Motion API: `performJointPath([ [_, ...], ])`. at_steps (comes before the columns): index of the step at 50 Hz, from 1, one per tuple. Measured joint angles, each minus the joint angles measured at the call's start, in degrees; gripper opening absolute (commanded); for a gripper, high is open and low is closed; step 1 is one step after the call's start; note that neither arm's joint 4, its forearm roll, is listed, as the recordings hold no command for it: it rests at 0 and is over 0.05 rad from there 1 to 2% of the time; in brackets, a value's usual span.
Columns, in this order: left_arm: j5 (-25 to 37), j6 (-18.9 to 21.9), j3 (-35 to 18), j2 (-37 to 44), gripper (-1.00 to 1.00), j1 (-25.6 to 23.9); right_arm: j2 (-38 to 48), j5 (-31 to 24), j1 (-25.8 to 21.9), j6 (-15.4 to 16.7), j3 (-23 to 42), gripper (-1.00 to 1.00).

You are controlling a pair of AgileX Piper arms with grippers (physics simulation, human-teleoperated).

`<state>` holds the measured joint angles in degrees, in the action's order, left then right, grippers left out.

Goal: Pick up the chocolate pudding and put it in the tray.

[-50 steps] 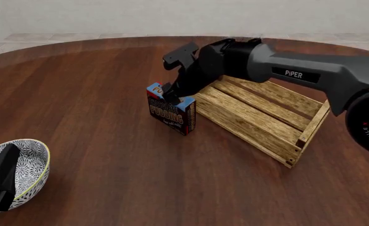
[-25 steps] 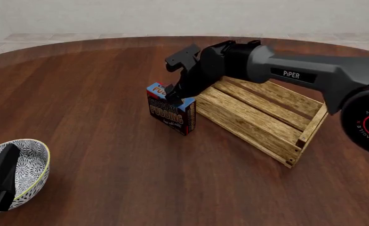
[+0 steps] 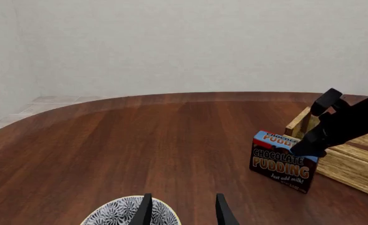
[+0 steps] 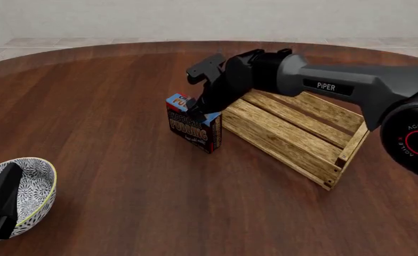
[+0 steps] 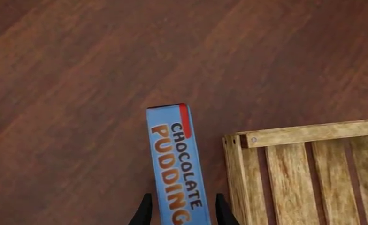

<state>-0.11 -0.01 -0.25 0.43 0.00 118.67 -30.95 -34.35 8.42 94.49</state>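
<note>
Chocolate pudding [image 4: 193, 126], a small rectangular cardboard box with a blue top and dark red-brown front, stands upright on my dark wooden desk [image 4: 109, 106], just beside the long light wooden slatted tray [image 4: 294, 133]. My right tool [image 5: 179, 212] straddles its narrow top, fingers open either side, not yet clamped. I judge I should close squarely before lifting. My left tool [image 3: 180, 211] hangs open over a patterned white-and-grey bowl [image 4: 34, 186].

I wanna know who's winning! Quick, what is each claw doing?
Left claw: open, holding nothing, above the bowl.
Right claw: open around the pudding box, not squeezing it yet.
</note>
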Motion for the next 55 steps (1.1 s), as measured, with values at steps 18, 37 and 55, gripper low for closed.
performJointPath([
  [18, 0.0, 0.0, 0.0, 0.0, 1.0, 0.0, 0.51, 0.82, -0.19, -0.63, -0.57, 1.0],
  [37, 0.0, 0.0, 0.0, 0.0, 1.0, 0.0, 1.05, 1.44, -0.2, -1.01, -0.99, 1.0],
  [55, 0.0, 0.0, 0.0, 0.0, 1.0, 0.0, 1.52, 1.92, -0.15, -1.01, -1.12, -1.0],
])
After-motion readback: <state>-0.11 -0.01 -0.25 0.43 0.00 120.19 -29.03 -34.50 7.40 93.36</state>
